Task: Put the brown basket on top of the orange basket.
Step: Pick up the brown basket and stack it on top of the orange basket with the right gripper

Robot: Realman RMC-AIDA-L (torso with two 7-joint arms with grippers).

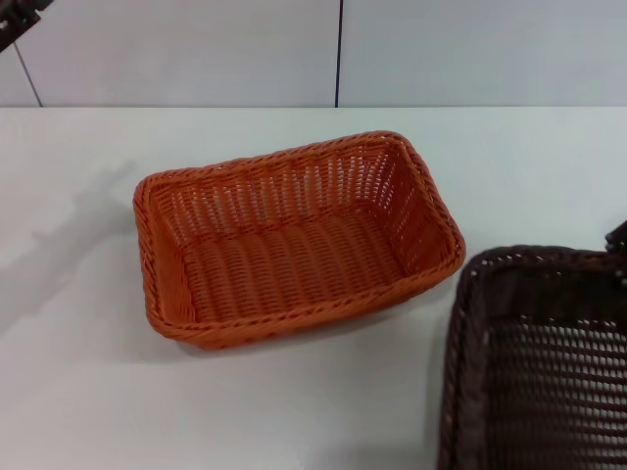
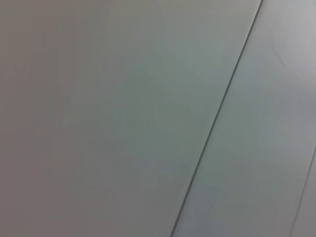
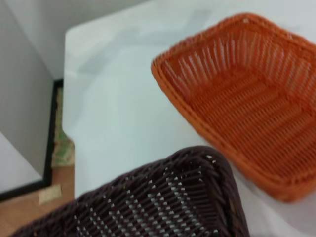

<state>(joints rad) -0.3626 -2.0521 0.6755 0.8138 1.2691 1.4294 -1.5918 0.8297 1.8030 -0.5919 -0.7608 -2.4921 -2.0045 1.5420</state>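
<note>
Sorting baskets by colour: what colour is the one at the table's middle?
Bright orange: the orange basket, woven with a braided rim, shows best in the head view.

orange basket (image 1: 294, 240) woven, brown basket (image 1: 539, 362) woven

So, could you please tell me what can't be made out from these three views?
- Brown basket: cut off by the head view's right and bottom edges; the right wrist view also crops it.
- Right end effector: only a dark sliver at the head view's right edge, so any grip is unreadable.
- Left end effector: only a dark bit at the head view's top-left corner; its wrist view shows only a plain grey surface.
- Orange basket: far end cropped in the right wrist view.
</note>
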